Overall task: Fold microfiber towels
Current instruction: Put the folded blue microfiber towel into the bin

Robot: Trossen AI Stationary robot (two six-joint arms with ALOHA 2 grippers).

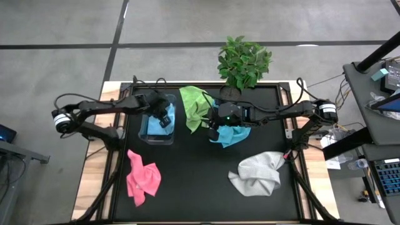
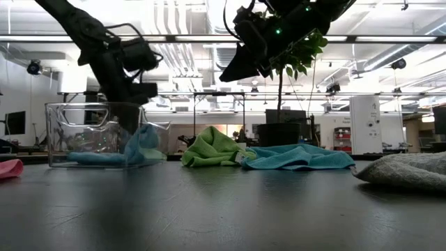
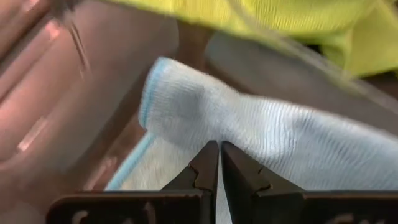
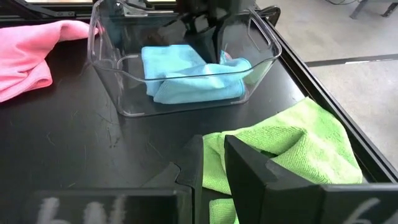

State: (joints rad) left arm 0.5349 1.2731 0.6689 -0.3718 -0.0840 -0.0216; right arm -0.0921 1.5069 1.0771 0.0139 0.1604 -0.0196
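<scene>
A: Where's the left end effector [image 3: 219, 163]?
B: Down inside the clear bin [image 1: 150, 139], fingers pinched together on the folded light blue towel [image 4: 186, 78] lying in it.
A: And the right end effector [image 2: 233, 70]?
B: Raised above the table [image 1: 200, 194], over the other blue towel [image 1: 228, 134] beside the lime green towel [image 1: 195, 105]; its fingers look slightly open, empty.
A: The rest?
B: Pink towel [image 1: 142, 178] and grey-white towel [image 1: 256, 174] lie crumpled nearer the front.
</scene>
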